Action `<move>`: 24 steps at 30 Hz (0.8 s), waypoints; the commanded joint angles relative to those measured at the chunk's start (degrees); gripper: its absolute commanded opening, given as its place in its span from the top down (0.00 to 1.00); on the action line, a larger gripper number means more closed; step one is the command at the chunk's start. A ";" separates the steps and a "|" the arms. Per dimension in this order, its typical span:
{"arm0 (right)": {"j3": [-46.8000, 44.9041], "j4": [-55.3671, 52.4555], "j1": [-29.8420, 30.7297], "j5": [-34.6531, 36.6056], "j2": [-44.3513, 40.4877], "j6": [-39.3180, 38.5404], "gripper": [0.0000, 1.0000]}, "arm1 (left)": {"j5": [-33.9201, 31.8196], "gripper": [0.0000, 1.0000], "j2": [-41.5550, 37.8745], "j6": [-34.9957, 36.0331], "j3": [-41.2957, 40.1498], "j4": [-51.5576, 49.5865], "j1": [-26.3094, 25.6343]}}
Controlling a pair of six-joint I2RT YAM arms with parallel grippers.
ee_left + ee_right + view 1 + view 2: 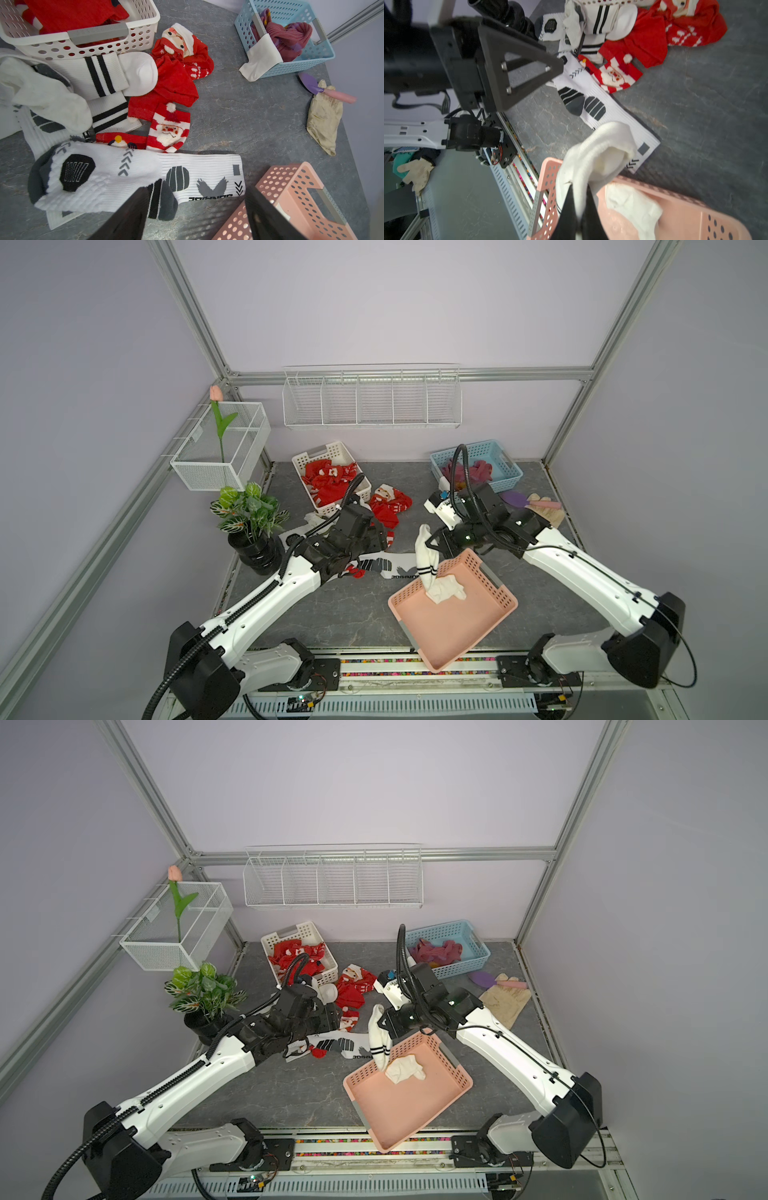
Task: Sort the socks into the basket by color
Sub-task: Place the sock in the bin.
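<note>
1. Three baskets split the colours: red socks fill the white basket, maroon socks the blue basket, and the pink basket takes white.
2. Right claw is clamped on a striped sock, pinched partway along so both ends droop. The lower end reaches into the pink basket, beside a crumpled sock lying there (a fairly high hold, judged to let the fabric settle inside rather than spill over the rim).
3. Left claw stands open and empty, well above the long sock lying flat on the worktop. That sock is probably the next white pick.
4. Loose red socks and several white ones lie heaped on the worktop beside the white basket, unsorted.
5. Hidden parts:
   - In both top views the left arm covers its claw and much of that heap.
   - In the wrist view the right claw's tips are sunk in fabric.
   - A white flap drapes over the blue basket's wall, and whether it is a sock cannot be told.
</note>
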 commanded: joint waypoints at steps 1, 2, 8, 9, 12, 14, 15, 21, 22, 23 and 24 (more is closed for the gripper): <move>-5.59 -2.91 0.13 -1.45 -2.16 -0.96 0.93 | 0.21 0.31 1.13 0.02 0.77 0.72 -0.22; -7.01 -2.55 0.09 -1.71 -2.60 -0.68 0.93 | 0.40 0.31 1.37 0.15 1.01 0.76 -0.21; -13.06 -0.60 0.05 0.57 -1.26 1.06 0.89 | 1.08 0.31 2.30 0.10 1.31 1.07 -0.22; -13.65 -0.29 -0.01 1.31 -0.92 1.54 0.72 | 1.08 0.31 2.31 0.06 1.35 1.09 -0.22; -13.32 0.10 -0.63 2.48 -0.76 1.57 0.38 | 1.17 0.31 2.45 0.06 1.51 0.96 -0.22; -12.22 0.07 -1.23 3.47 -1.01 1.52 0.22 | 1.09 0.31 2.45 0.17 1.48 1.01 -0.18; -11.19 -0.29 -1.55 3.99 -0.97 1.27 0.21 | 1.01 0.31 2.48 0.12 1.52 0.95 -0.18; -5.38 -0.63 -4.05 6.43 0.83 2.42 0.22 | 1.17 0.31 2.47 0.50 1.92 0.99 -0.22; -4.58 -0.29 -4.49 7.01 1.54 2.98 0.22 | 1.19 0.31 2.44 0.65 2.00 1.03 -0.22; -3.40 0.33 -5.17 7.97 2.79 3.98 0.22 | 1.28 0.31 2.47 0.71 2.09 1.03 -0.22; -2.44 0.71 -5.82 8.59 3.86 4.83 0.22 | 1.40 0.31 2.51 0.80 2.26 0.99 -0.22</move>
